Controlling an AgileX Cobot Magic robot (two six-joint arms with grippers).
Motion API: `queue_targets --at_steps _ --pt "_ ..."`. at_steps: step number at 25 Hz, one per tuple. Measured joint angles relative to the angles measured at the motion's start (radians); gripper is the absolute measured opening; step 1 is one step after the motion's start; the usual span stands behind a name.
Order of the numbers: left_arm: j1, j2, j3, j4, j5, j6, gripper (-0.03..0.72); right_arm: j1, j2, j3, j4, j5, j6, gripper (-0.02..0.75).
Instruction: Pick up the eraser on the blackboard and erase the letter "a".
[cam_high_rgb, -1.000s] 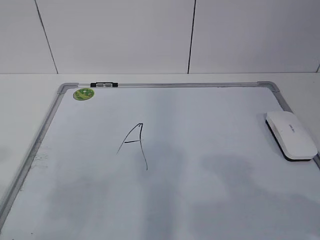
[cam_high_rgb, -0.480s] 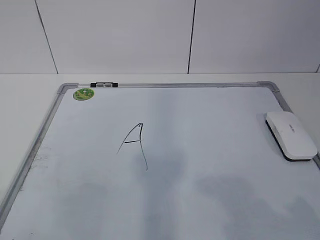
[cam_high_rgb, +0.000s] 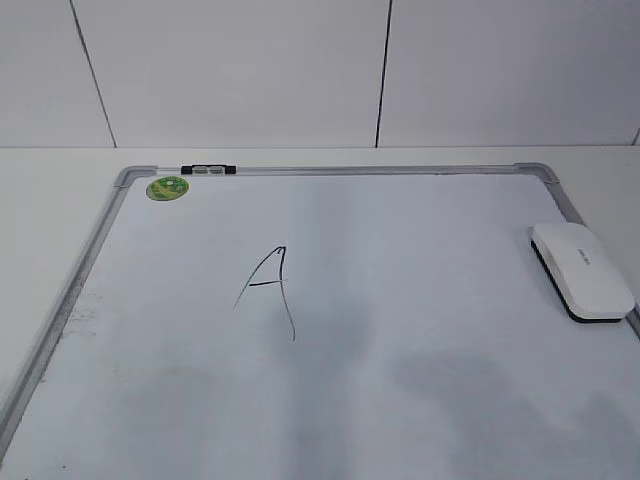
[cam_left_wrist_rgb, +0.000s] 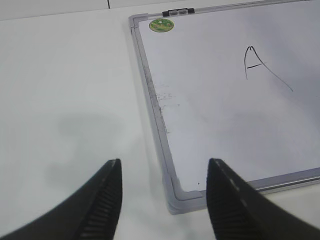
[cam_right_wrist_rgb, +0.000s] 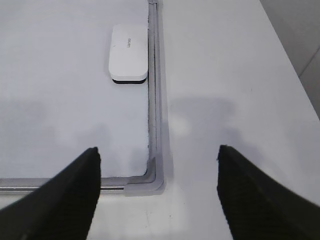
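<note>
While grippers hover open, eraser (cam_high_rgb: 582, 269) lies beside blackboard (cam_high_rgb: 400, 420) frame.

Neither arm shows in exterior view. Left hand (cam_left_wrist_rgb: 162, 200): fingers spread wide, nothing between them, both black tips at the bottom edge of its wrist view, ribbed inner pads (cam_left_wrist_rgb: 107, 210) visible, hovering, pointing forward and down. Right hand (cam_right_wrist_rgb: 157, 195): fingers spread even wider, nothing held, dark tips (cam_right_wrist_rgb: 65, 200) at the lower corners of its wrist view, hovering, angled down. Neither hand touches anything.
</note>
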Motion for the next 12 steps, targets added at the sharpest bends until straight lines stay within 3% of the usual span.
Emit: queue_targets --at_steps 12 --pt "0.0 0.0 0.0 0.0 0.0 0.0 0.412 0.0 0.0 0.0 0.0 0.0 0.0 0.579"
